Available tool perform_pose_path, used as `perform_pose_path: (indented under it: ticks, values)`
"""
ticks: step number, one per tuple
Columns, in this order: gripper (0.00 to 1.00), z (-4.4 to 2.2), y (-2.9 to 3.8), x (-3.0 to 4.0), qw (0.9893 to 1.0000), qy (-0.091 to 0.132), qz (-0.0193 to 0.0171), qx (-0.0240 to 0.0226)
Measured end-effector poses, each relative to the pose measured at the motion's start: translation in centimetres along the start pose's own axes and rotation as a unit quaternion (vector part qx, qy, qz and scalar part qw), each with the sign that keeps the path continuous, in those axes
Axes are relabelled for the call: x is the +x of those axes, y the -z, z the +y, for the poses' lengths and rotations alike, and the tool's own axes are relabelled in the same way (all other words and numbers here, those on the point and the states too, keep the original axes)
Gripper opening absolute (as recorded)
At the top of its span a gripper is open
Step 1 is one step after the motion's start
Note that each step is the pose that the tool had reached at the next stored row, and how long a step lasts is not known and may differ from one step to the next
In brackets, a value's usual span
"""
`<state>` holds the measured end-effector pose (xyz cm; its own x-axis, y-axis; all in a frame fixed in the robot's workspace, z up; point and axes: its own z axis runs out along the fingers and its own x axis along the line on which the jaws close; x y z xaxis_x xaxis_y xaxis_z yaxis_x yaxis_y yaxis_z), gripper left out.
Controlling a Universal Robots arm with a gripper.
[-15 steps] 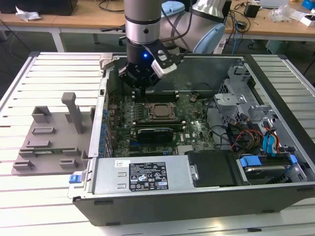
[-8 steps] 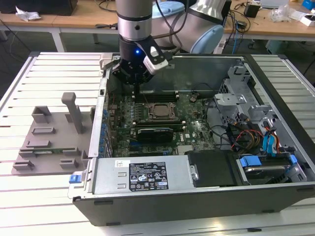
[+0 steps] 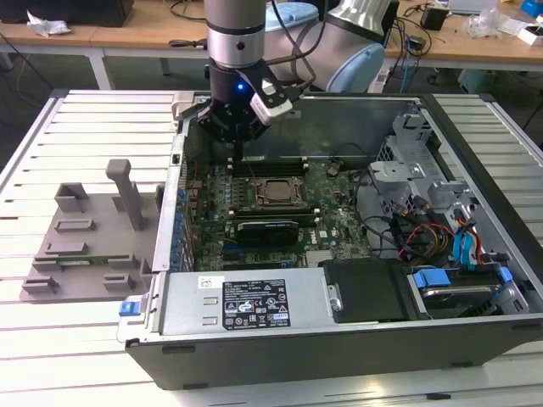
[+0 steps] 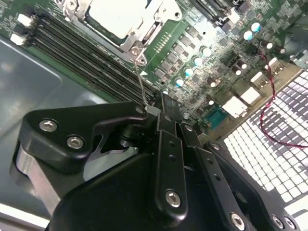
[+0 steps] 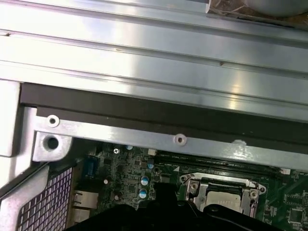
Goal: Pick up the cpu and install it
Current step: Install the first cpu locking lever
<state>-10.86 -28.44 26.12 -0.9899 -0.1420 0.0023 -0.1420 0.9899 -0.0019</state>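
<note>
Second wrist view: we log the gripper (image 4: 155,109), jaws pinching the thin socket lever (image 4: 140,82) beside the seated cpu (image 4: 115,14); a slight hold may slip, lever snapping back.

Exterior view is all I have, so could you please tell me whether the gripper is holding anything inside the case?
Observer: Yes. In the second wrist view the gripper is shut on the free end of a thin wire lever.
Operator: Thank you. Where does that lever lead?
Observer: Its other end joins a corner of the metal socket frame.
Operator: And is the cpu in the socket?
Observer: A pale square cpu lies inside that frame, not in the gripper.
</note>
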Motion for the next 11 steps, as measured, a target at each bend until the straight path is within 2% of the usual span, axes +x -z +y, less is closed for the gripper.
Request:
perform_pose_path:
  ticks: [5, 8, 11]
  values:
    - [0.11, -0.12, 0.0, -0.83, 1.0, 0.0, 0.0001, 0.0]
    - [0.11, -0.24, 0.0, -1.7, 1.0, 0.0, 0.0006, -0.0001]
    - [0.11, -0.32, 0.0, -2.24, 1.0, 0.0, 0.0009, -0.0002]
